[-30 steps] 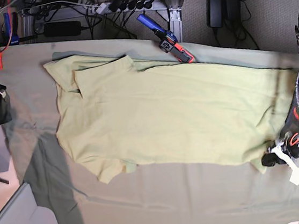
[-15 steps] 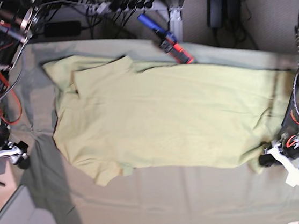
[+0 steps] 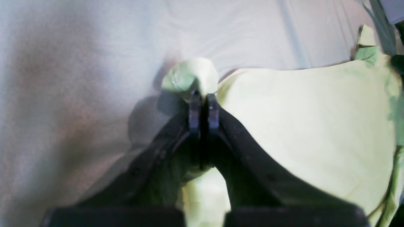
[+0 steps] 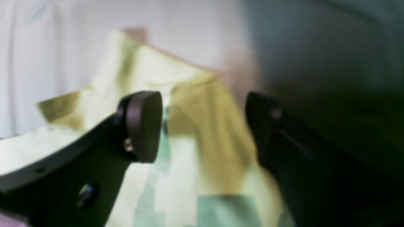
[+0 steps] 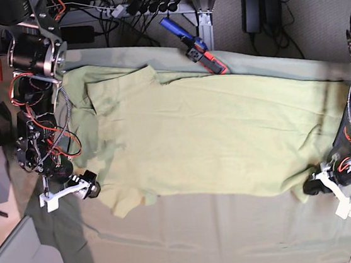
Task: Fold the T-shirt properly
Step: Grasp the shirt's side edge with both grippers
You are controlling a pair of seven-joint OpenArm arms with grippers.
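Left wrist view: the left gripper (image 3: 204, 108) has its jaws pressed together on a bunched corner of the pale yellow-green T-shirt (image 3: 309, 126), the rest spreading to its right over the grey-green table cloth (image 3: 94, 47). Right wrist view: the right gripper (image 4: 203, 126) is wide apart, holding nothing, with a sleeve just beyond and between its fingers. Base view: the T-shirt (image 5: 208, 137) lies flat between both grippers, the left gripper (image 5: 315, 186) at its hem corner, the right gripper (image 5: 87, 187) beside a sleeve.

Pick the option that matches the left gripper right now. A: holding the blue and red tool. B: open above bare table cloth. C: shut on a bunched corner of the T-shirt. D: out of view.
C: in the left wrist view the left gripper has its jaws together, pinching a bunched bit of the T-shirt.
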